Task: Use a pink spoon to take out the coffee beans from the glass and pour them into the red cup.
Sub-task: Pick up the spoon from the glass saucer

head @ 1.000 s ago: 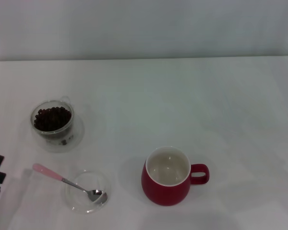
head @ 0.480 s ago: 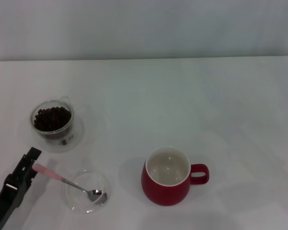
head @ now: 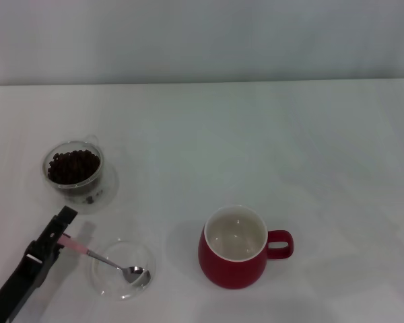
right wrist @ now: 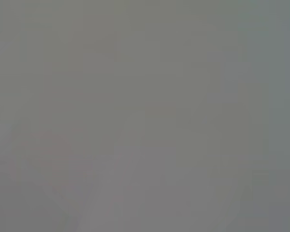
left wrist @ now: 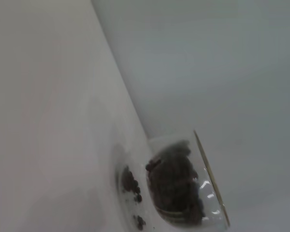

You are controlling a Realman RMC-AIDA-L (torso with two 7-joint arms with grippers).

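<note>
You see the pink spoon [head: 101, 258] lying with its shiny metal bowl in the shallow glass dish [head: 121, 268] and its pale pink handle reaching out toward the left gripper [head: 59, 229]. Compared with 0.5 s ago, that gripper has moved forward over the handle's end; you cannot tell whether its fingers have closed. The glass [head: 75, 174] of coffee beans [head: 73, 165] and the red cup [head: 234, 247] have not moved.

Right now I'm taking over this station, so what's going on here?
The left gripper has reached in from the table's near left edge to the pink end of the spoon, whose bowl rests in a shallow glass dish. The spoon is not yet lifted. The beans are all in the glass, and the red cup is empty. The right arm is out of view.
</note>
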